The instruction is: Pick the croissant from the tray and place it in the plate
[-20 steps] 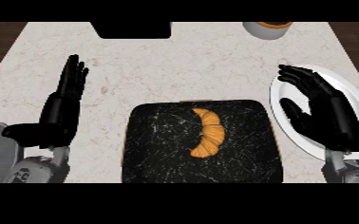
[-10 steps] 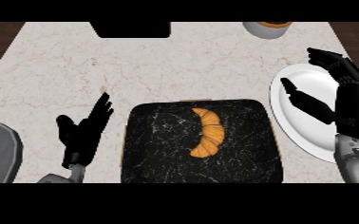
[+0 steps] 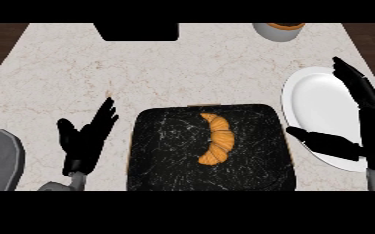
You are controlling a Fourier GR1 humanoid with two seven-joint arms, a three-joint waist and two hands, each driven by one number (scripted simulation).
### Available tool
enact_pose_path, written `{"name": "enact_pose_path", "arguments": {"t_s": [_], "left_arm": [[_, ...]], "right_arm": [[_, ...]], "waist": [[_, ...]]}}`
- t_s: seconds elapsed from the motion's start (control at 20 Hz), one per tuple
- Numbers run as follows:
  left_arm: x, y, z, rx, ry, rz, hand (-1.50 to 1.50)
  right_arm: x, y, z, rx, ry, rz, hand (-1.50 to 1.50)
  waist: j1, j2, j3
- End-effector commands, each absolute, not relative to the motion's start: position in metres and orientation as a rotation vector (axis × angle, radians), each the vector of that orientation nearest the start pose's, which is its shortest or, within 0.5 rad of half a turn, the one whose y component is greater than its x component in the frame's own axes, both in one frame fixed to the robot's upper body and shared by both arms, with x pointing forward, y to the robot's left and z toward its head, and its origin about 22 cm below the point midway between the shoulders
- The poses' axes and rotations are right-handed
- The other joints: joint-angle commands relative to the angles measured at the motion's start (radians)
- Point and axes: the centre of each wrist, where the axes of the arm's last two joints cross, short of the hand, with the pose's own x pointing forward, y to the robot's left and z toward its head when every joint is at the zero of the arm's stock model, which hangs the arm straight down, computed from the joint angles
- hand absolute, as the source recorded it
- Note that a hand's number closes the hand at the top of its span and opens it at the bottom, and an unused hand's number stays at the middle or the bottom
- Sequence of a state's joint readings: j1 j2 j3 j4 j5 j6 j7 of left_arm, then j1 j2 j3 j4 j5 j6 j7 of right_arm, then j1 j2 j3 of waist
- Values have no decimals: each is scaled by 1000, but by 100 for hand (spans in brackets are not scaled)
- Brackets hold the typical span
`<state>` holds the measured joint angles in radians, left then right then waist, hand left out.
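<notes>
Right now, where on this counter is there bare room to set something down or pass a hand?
The widest bare stretch of counter lies between the black box and the tray; the far left corner, beyond the left hand, is free too. The middle of the plate is bare. Crowded: the strip between tray and plate, reached by the right hand.

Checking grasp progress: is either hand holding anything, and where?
Nothing is held. The croissant lies on the tray; the left hand and right hand are open.

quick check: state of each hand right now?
Left hand: open, holding nothing, left of the tray.
Right hand: open, holding nothing, over the plate.
</notes>
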<state>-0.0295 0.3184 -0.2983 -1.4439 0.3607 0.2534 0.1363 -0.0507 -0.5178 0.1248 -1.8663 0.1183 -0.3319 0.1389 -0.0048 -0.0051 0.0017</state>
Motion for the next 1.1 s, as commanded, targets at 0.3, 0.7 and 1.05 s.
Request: {"name": "enact_pose_path", "arguments": {"t_s": [0.3, 0.7, 1.05], "left_arm": [[237, 245, -32, 5, -1182, 3, 0], [224, 239, -33, -14, -1204, -12, 0], [240, 243, -35, 19, -1187, -3, 0]], "right_arm": [[222, -234, 162, -609, -1452, 787, -150], [241, -162, 141, -639, -1327, 861, -150], [240, -137, 121, -640, -1214, 906, -150]], "waist": [[9, 4, -5], [21, 6, -3], [7, 6, -2]]}}
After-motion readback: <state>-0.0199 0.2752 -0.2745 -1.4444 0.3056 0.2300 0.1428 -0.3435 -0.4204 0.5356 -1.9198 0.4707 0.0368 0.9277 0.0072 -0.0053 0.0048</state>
